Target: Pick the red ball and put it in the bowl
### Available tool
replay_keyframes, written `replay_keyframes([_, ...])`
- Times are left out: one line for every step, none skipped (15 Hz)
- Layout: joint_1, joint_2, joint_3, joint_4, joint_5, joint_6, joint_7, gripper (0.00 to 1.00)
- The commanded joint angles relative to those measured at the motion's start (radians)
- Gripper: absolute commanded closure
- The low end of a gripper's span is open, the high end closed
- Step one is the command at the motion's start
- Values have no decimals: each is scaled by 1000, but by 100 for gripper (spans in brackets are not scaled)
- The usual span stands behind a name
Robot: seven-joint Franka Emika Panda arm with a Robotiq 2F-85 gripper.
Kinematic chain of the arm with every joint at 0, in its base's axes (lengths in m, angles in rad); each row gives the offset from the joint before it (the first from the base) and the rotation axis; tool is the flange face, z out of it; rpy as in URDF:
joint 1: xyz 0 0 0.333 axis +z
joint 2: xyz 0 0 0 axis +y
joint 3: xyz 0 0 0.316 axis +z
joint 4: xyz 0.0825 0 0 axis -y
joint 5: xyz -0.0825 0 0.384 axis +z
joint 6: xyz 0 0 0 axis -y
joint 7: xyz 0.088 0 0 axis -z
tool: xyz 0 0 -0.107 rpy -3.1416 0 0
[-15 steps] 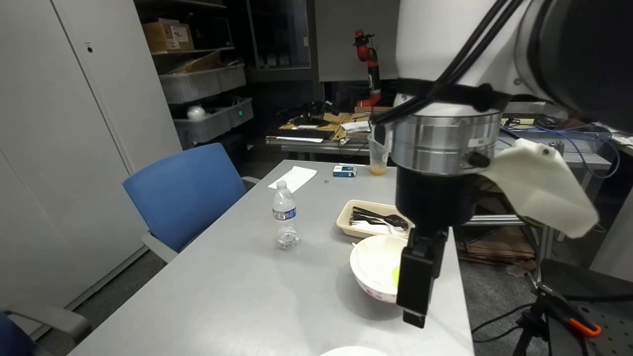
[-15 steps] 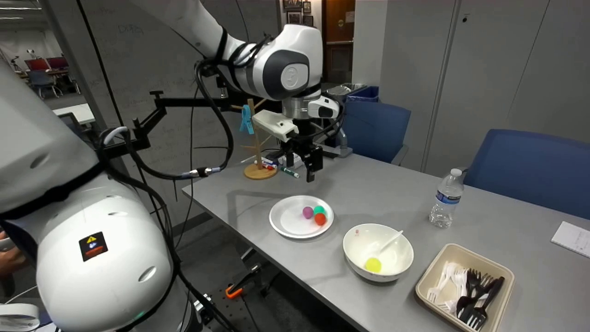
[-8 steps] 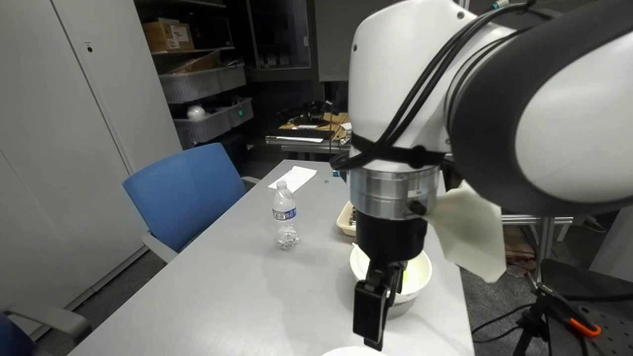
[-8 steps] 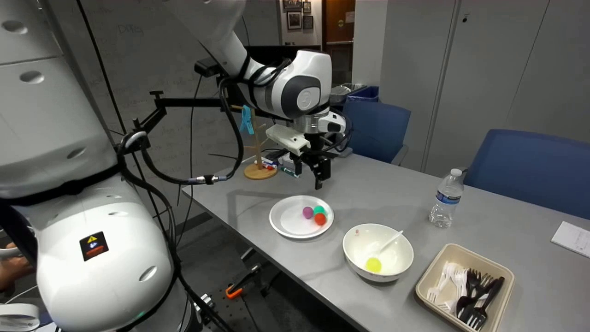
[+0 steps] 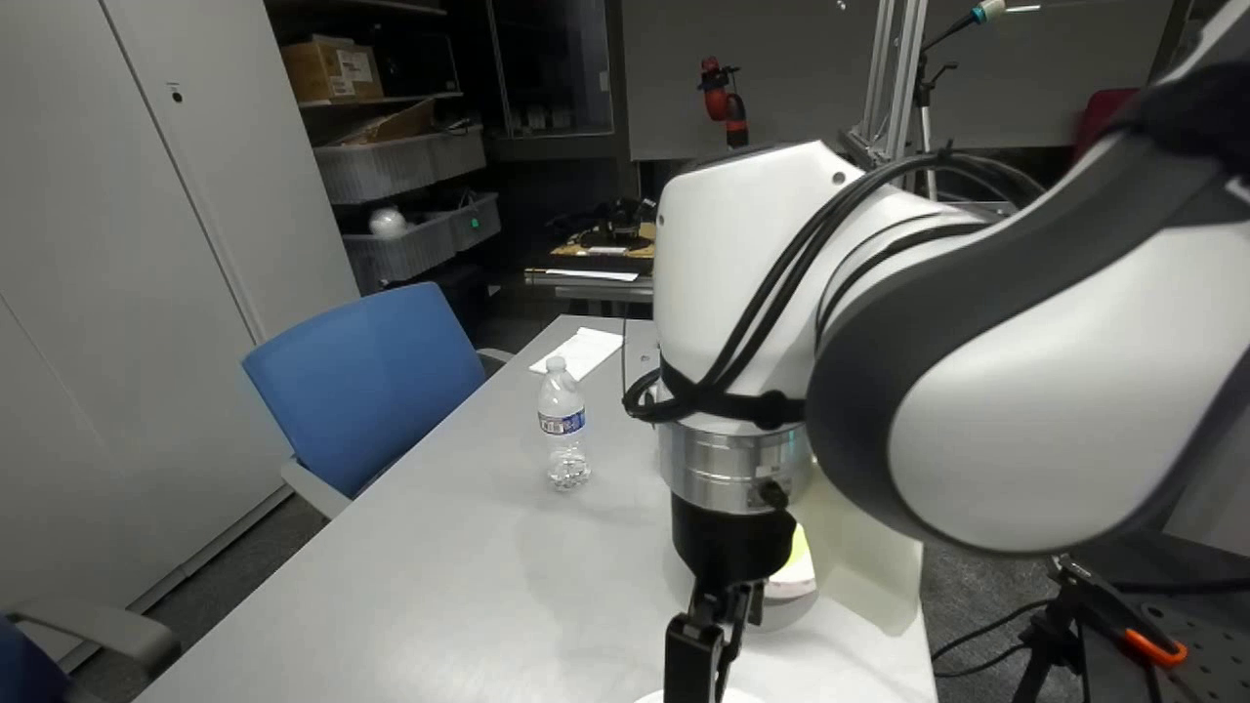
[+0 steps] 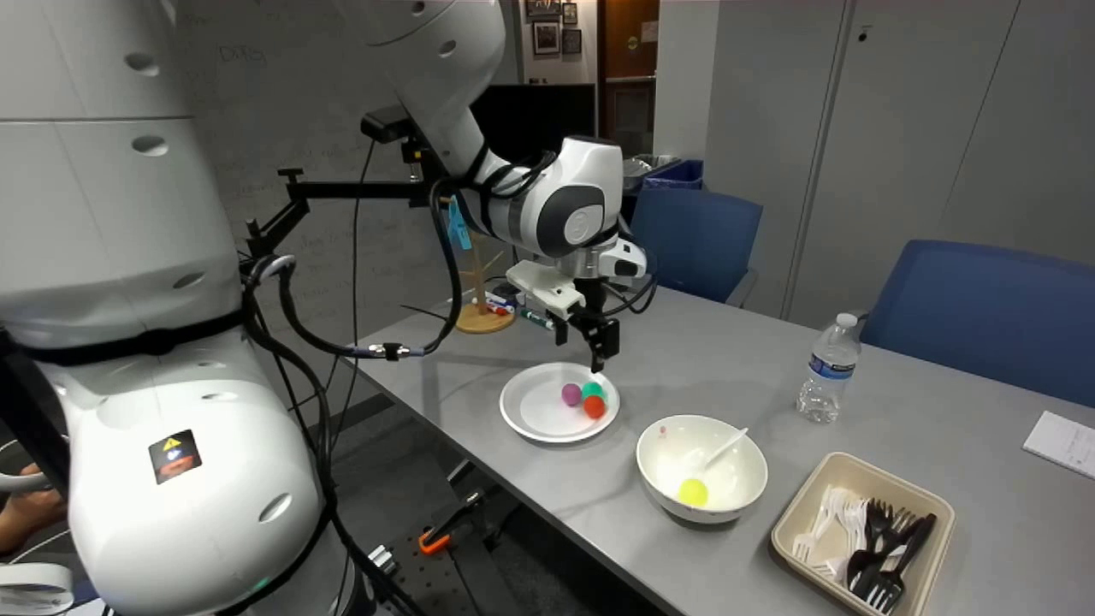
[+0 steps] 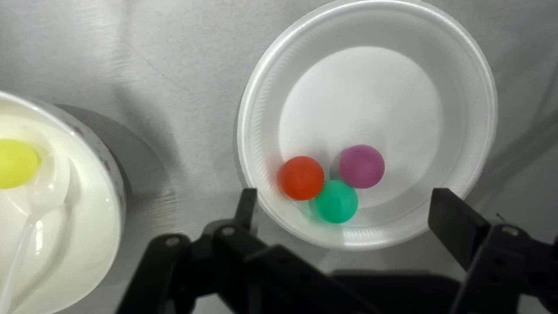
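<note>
Chairs [image 6: 984,321] line the grey table [image 6: 723,368], jaws wide apart and empty above.

In an exterior view, the arm [image 6: 111,222] is extended upward beyond the top edge and then bent downward, so that the wrist [image 6: 575,214] is carried at its end, with the gripper [image 6: 579,351] directed down beneath it. In the wrist view, the two black fingers [image 7: 455,224] are spread widely, their tips being placed at nearly the same level. In an exterior view, a silver ring [image 5: 728,469] is seen just below the white wrist, and the lower end of one finger is cut by the bottom edge.
</note>
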Motion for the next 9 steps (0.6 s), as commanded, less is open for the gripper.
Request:
replay_keyframes([10, 59, -3, 29, -9, 27, -16, 0])
replay_keyframes([6, 26, -6, 7, 2, 7, -4, 0])
replay_keyframes([7, 37, -6, 10, 2, 8, -5, 0])
replay_keyframes([7, 43, -6, 13, 2, 8, -5, 0])
replay_keyframes([7, 46, -6, 14, 2, 8, -5, 0])
replay_keyframes([7, 48, -6, 16, 2, 8, -5, 0])
replay_keyframes([7, 48, -6, 17, 2, 8, -5, 0])
replay_keyframes([4, 55, -4, 25, -2, -3, -39, 0])
replay_keyframes([1, 58, -3, 27, -2, -1, -61, 0])
